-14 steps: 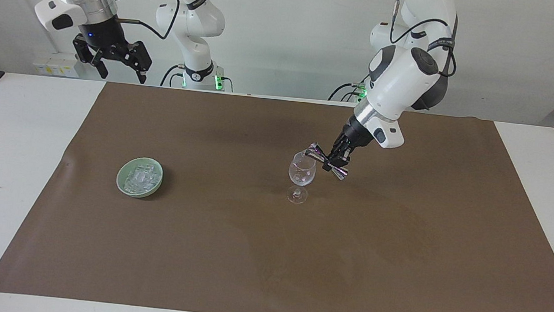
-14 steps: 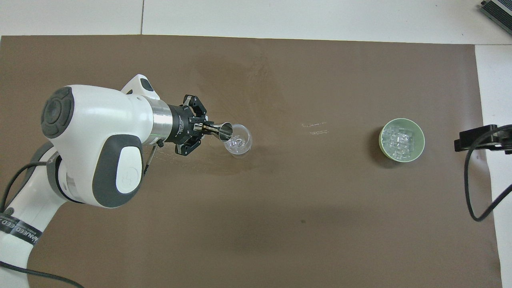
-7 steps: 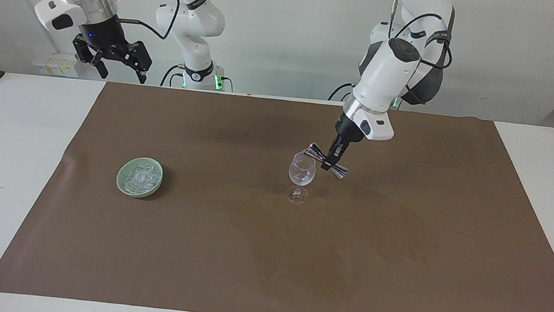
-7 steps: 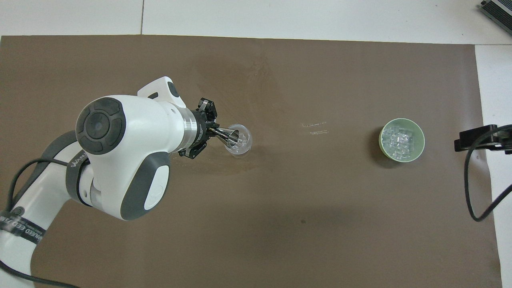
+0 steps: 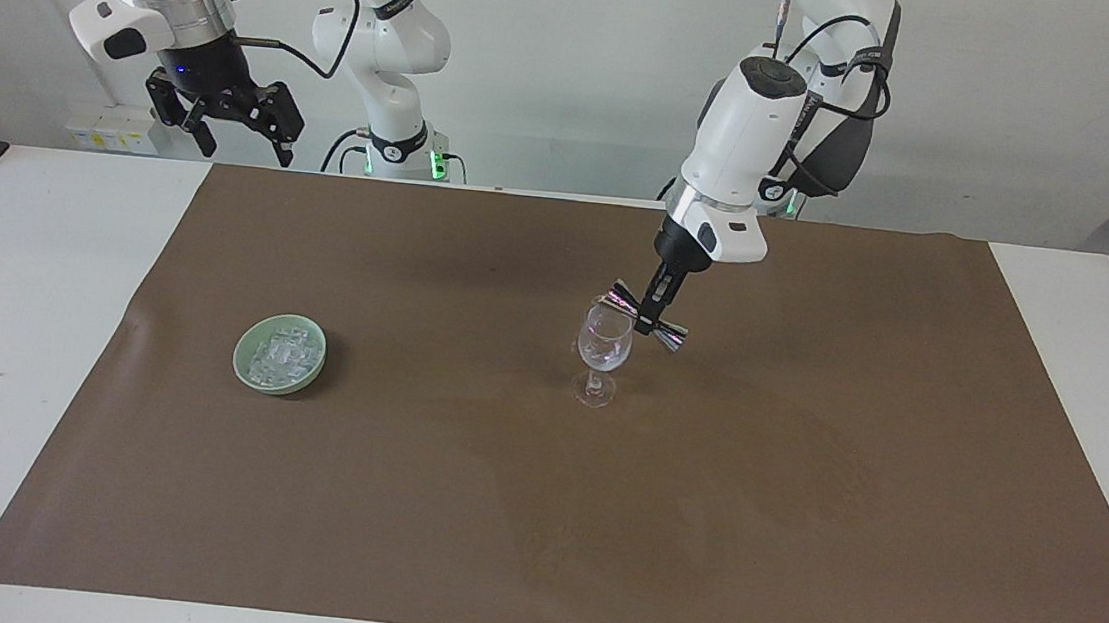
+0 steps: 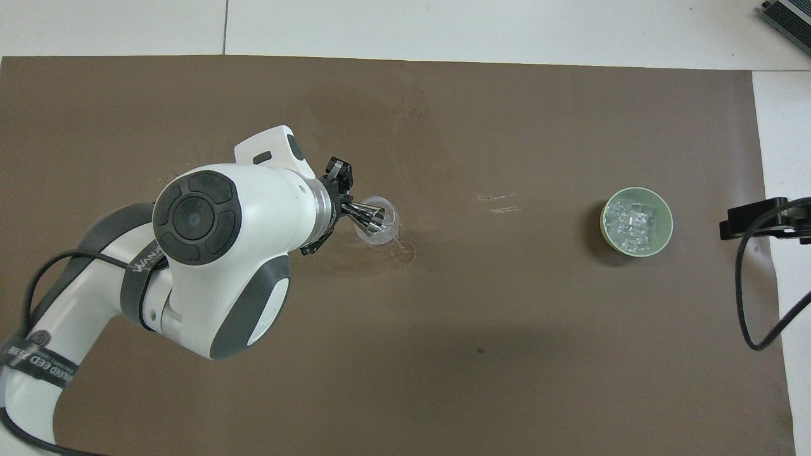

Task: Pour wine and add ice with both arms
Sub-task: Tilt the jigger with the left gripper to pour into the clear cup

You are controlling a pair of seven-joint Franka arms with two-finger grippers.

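Brown matte paper mat [image 5: 796, 533] covers white table [image 5: 23, 305]. Left gripper [image 5: 653, 307] clamped on shiny metal double-cone jigger [image 5: 648, 315], tilted, one mouth at rim of clear stemmed glass [image 5: 603, 352]. Ice [image 5: 281, 356], small glassy cubes, heaped in round pale green bowl [image 5: 245, 362] toward right arm's end. Right gripper [image 5: 221, 125] waits raised over the table edge, fingers spread wide.

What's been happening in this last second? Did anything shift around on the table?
The left gripper, shut on the metal jigger, has swung more upright and edged over the wine glass, keeping the jigger tipped at its rim. The glass, the green bowl of ice and the open right gripper, waiting raised, stayed put.
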